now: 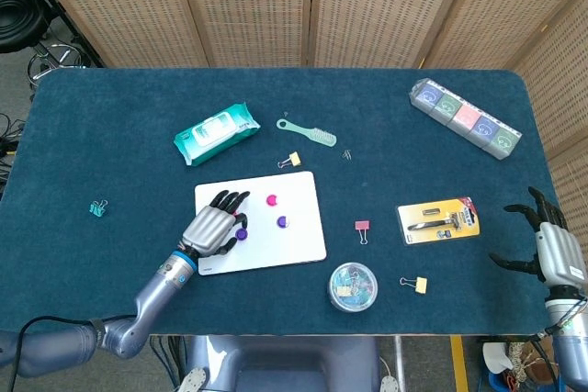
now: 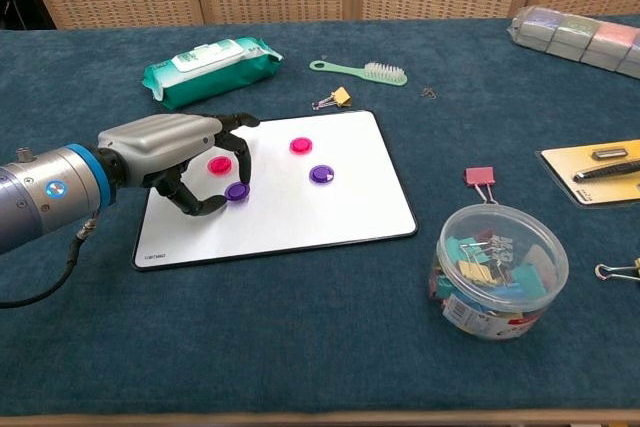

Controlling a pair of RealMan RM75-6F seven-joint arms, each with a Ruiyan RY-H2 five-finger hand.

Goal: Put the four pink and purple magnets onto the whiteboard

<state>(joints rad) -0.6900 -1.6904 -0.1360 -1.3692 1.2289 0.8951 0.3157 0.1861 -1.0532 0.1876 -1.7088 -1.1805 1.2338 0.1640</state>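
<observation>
A: How are the fingers [image 2: 238, 155] of the left hand [image 2: 175, 152] set?

B: They are curled down over the left part of the whiteboard [image 2: 330, 212], and a purple magnet [image 2: 237, 190] is pinched between a fingertip and the thumb, as seen from the chest view. In the head view the same magnet [image 1: 241, 234] is seen at the fingertips of that hand [image 1: 210, 228].

A: Is that magnet lying on the board?

B: It is seen over the board's surface; whether it is pressed flat or held just above cannot be told.

A: Where are the other magnets found?

B: A pink magnet [image 2: 218, 165] is partly hidden under the left hand, on the board. A second pink magnet [image 2: 300, 145] lies near the far edge of the board, and a second purple magnet [image 2: 320, 174] lies just nearer, toward the middle. Both are apart from the hand.

A: And the right hand?

B: The right hand [image 1: 548, 243] is seen only in the head view, at the near right corner of the desk [image 1: 110, 135], with its fingers spread and nothing held.

A: What else is laid on the desk?

B: A green pack of wipes [image 2: 208, 66] and a green brush [image 2: 365, 71] are placed beyond the board. A round clear tub of clips [image 2: 497, 269] stands near the front, with a pink clip [image 2: 480, 179] just behind it.
</observation>
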